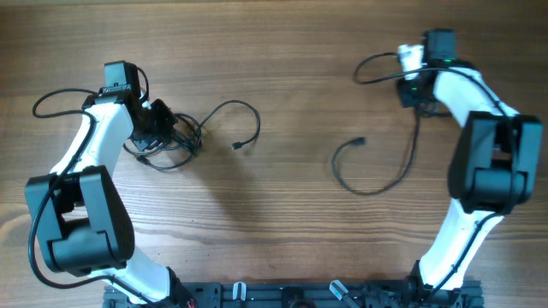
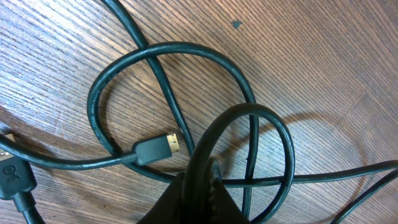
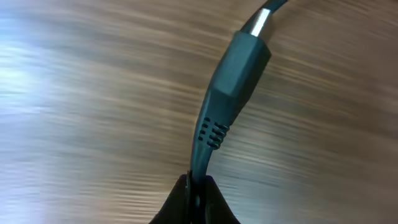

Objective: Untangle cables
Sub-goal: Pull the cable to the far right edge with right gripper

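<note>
A knot of thin black cables (image 1: 175, 144) lies at the left of the wooden table, and one strand arcs out to a small plug (image 1: 240, 147). My left gripper (image 1: 163, 130) sits on that knot. In the left wrist view it (image 2: 200, 186) is shut on a cable loop (image 2: 249, 112) that crosses other strands, beside a gold-tipped plug (image 2: 158, 149). A separate cable (image 1: 402, 167) curves across the right side to a free plug (image 1: 360, 141). My right gripper (image 1: 414, 92) is shut on that cable's other end, just behind its plug (image 3: 239, 62), and pinches the cord (image 3: 200, 163).
Thicker black arm wires loop off each wrist, at the far left (image 1: 38, 104) and at the upper right (image 1: 368, 67). The arm bases and a black rail (image 1: 291, 295) line the near edge. A flat black connector (image 2: 12, 177) shows at the left edge of the left wrist view.
</note>
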`<state>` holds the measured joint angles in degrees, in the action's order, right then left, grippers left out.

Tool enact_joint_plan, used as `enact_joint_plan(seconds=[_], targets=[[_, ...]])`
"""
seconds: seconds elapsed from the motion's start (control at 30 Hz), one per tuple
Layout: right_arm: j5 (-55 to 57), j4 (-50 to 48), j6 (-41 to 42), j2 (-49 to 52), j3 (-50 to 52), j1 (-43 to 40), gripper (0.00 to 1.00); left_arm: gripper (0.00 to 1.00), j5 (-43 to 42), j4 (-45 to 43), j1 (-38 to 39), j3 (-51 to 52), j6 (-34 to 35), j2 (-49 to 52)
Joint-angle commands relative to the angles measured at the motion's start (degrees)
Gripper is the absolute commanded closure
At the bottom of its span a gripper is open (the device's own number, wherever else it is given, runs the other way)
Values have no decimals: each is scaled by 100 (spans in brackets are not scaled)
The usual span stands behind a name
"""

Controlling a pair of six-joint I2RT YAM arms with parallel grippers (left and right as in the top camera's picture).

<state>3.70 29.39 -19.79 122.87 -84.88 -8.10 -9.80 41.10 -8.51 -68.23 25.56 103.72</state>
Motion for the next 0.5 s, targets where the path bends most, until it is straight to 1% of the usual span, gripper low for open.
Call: enact_joint_plan(seconds=[0.0, 0.03, 0.17, 0.27, 0.37, 0.4, 0.47], targets=[[146, -90, 540, 166, 26, -693, 96, 87, -66, 2, 42, -24, -114, 98], [153, -107, 549, 166, 26, -828, 96, 87, -66, 2, 42, -24, -114, 98], [313, -181, 1056, 166, 26, -1611, 96, 87, -66, 0, 42, -24, -114, 98], [313, -157, 1687, 166, 26, -2168, 95, 87, -66, -20, 42, -24, -114, 98], [260, -87, 2603, 166, 26, -2671, 95, 87, -66, -59, 42, -24, -111, 101], [184, -66, 2785, 166, 26, -2815, 95, 87, -66, -63, 42, -24, -111, 98], [-22, -63, 2813, 166, 26, -3036, 95, 87, -66, -61, 42, -24, -114, 101]])
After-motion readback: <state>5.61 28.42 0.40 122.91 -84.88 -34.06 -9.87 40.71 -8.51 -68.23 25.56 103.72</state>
